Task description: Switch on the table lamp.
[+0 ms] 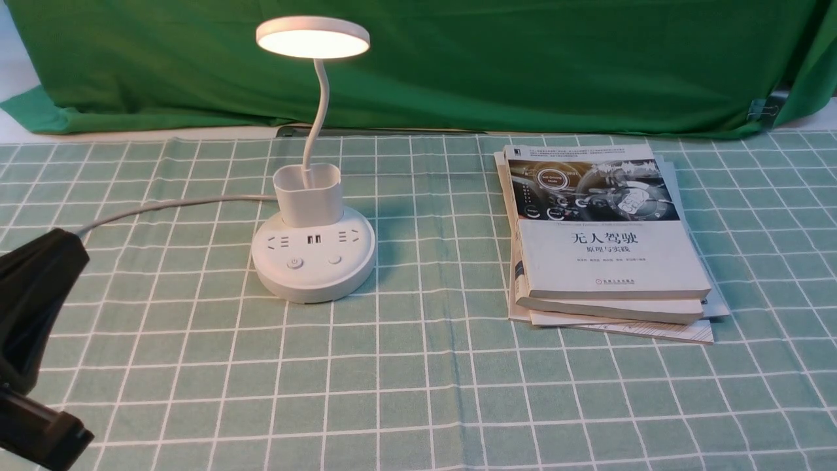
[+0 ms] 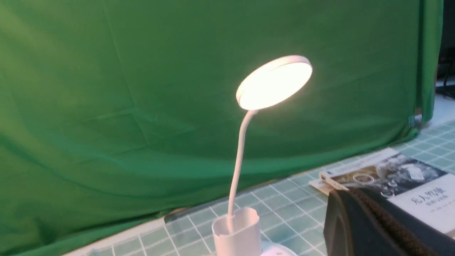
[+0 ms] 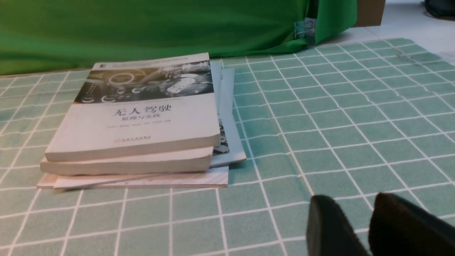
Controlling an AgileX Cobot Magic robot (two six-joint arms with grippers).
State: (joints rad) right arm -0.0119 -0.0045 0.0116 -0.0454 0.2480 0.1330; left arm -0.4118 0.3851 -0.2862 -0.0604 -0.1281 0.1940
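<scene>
We are looking at the table lamp (image 1: 308, 196), which is standing on the left half of the worktop (image 1: 418, 392), toward the back, on its round base (image 1: 314, 278). Its disc head (image 1: 312, 38) is glowing warm white and facing down. The thin neck (image 1: 318, 118) is rising out of the cup holder (image 1: 307, 193). Two round buttons (image 1: 295, 263) are sitting on the front of the base, below the sockets (image 1: 280, 243). A pale cord (image 1: 163, 208) is running from the lamp toward the left.

The left tool (image 1: 62, 258) is hanging at that side, well apart from the lamp and touching nothing, with its jaws pressed together. To the lamp's right, a stack of books (image 1: 605, 248) is lying flat on the green checked cloth (image 1: 196, 366).

In the right wrist view the right tool (image 3: 366, 231) is hovering low over the cloth with the books ahead of it. Its jaws are standing slightly apart and gripping nothing. A green backdrop (image 1: 523, 65) is hanging behind everything.
</scene>
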